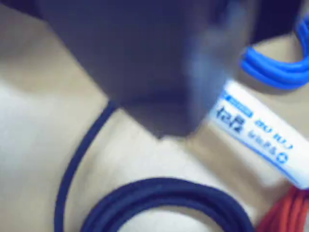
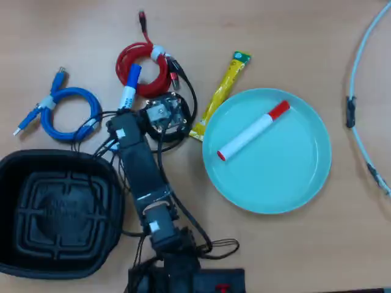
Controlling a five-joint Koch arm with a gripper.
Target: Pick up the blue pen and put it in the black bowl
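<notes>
From my overhead feed I take the blue pen (image 2: 129,89) as my landmark: a thick white barrel with a blue cap and blue print along its side. It lies on the table (image 2: 293,36), its capped end resting across the lower left of a coiled red cable (image 2: 142,66). To the pen's left is a coiled blue cable (image 2: 66,110) with a plug trailing off each end. Below and left of the pen sits the black bowl (image 2: 18,256), a large rounded-rectangle plastic tub with a ribbed square pattern on its floor. Well to the pen's right is a round teal plate (image 2: 305,177), smooth and glossy, with a red-capped white marker (image 2: 252,130) lying diagonally in it. Between pen and plate lies a narrow yellow sachet (image 2: 223,91), tilted.

The arm reaches up from the bottom edge, and the gripper (image 2: 125,116) is at the pen's lower end. In the wrist view the gripper (image 1: 161,133) is a dark blurred mass just left of the printed barrel (image 1: 256,130); I cannot tell whether the jaws are parted, closed or gripping the pen. A dark cable loop (image 1: 164,193) curves beneath it.

The table is a pale, wood-grained surface. A thin pale cable (image 2: 360,73) arcs down the far right edge, well away from the pen.
</notes>
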